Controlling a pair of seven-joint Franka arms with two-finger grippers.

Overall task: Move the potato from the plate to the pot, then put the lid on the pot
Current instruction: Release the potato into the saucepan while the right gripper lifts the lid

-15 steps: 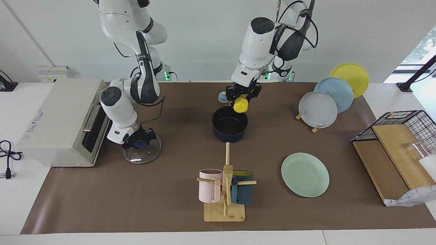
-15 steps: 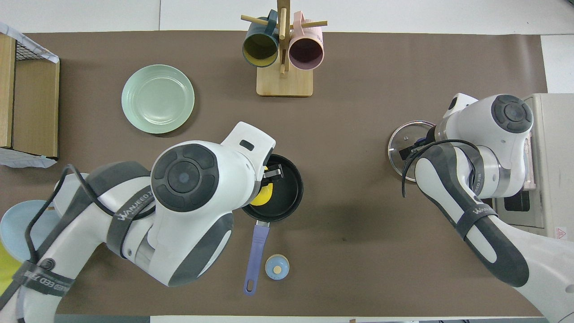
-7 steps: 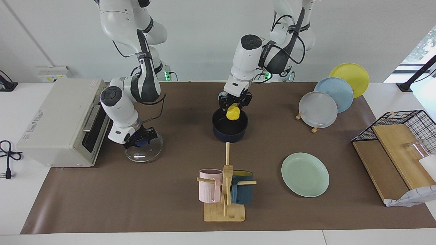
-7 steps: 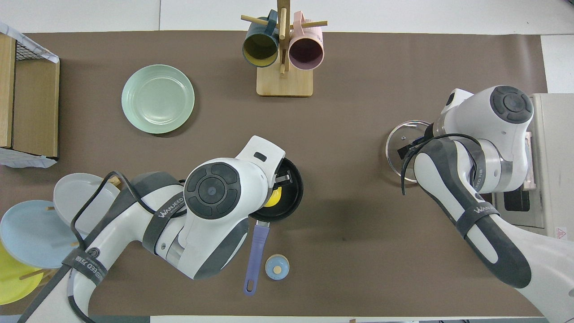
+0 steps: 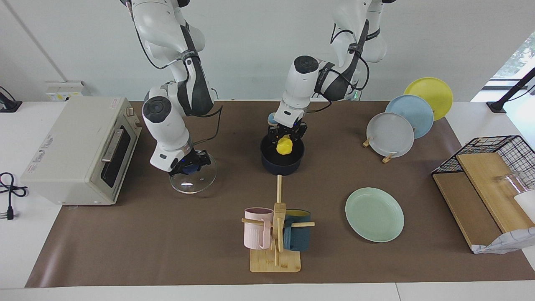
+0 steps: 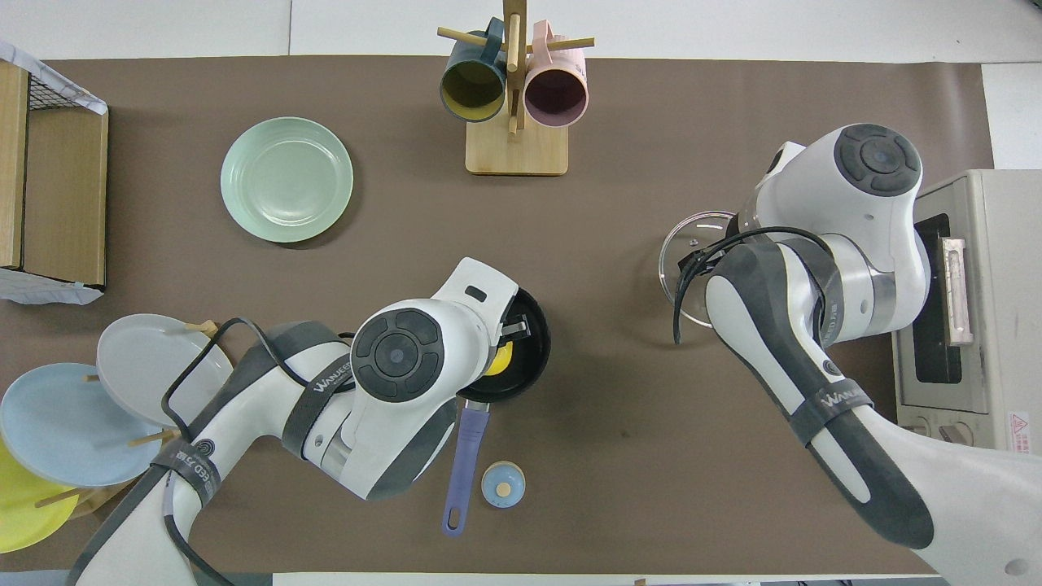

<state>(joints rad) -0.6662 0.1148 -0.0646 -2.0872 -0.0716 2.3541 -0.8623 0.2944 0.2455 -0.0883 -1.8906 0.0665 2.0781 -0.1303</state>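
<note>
Yellow potato (image 5: pixel 284 146) over navy pot (image 5: pixel 282 161); mint plate (image 5: pixel 374 214) bare; glass lid (image 5: pixel 193 177) raised.

We hold the potato (image 5: pixel 284 146) in our left gripper (image 5: pixel 286 139) just over the pot (image 5: pixel 282 159), while our right gripper (image 5: pixel 189 166) grips the knob of the lid (image 5: pixel 193 179) near the toaster oven (image 5: pixel 79 147), the plate (image 5: pixel 374 214) bare.

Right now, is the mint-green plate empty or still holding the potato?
Empty: the mint-green plate shows bare; the left gripper holds the potato over the pot.
</note>
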